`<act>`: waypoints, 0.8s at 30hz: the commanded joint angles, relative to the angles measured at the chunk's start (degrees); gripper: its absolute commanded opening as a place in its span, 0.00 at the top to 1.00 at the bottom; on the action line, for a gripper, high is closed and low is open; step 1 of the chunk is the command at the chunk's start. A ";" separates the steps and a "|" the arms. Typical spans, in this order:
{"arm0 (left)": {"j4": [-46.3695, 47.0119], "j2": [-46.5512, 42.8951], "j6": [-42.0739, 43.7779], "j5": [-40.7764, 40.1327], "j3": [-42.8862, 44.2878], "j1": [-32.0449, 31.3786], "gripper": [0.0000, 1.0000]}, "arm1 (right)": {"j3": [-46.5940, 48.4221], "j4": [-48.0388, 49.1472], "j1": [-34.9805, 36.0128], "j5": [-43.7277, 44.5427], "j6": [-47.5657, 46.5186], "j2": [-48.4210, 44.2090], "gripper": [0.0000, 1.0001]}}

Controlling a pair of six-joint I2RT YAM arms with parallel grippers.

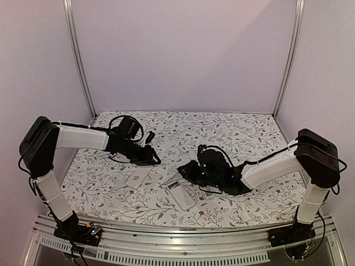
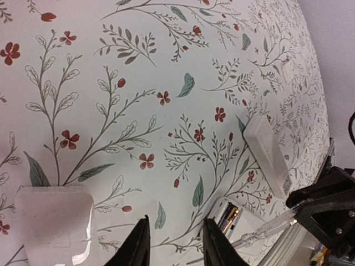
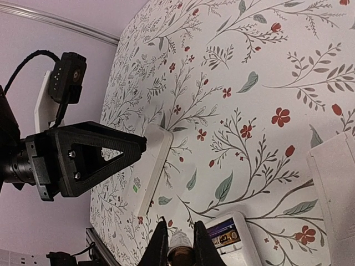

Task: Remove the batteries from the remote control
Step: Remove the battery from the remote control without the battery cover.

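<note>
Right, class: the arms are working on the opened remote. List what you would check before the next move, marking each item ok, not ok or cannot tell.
1. Remote lies with its battery compartment uncovered: ok.
2. A battery is visible in the compartment: ok.
3. Right gripper has its fingers shut on the pen-like tool: ok.
4. Left gripper has its fingers apart with nothing between them: ok.
5. Tool tip is seated against the battery: cannot tell.
6. Number of batteries left inside: cannot tell.

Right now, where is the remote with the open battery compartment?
Top view: the open remote lies front and centre, beside the right gripper holding a pen-like tool.
</note>
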 commanded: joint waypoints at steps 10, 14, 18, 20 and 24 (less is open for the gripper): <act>0.48 0.12 1.08 1.00 -0.89 -1.23 0.65 | -2.50 -8.69 0.88 10.70 -2.81 -8.04 1.00; 0.48 1.51 1.19 1.50 -0.55 -3.48 0.65 | -5.78 -13.86 0.82 14.57 -2.71 -13.83 1.00; 0.42 2.04 1.20 1.32 -0.53 -4.36 0.65 | -7.83 -15.32 0.82 14.61 -1.30 -16.16 1.00; 0.46 2.02 1.31 0.89 -0.53 -4.34 0.65 | -8.42 -15.23 0.82 14.07 -0.32 -16.28 1.00; 0.40 1.69 1.45 0.12 -0.54 -4.38 0.65 | -8.56 -14.37 0.82 12.80 0.56 -15.44 1.00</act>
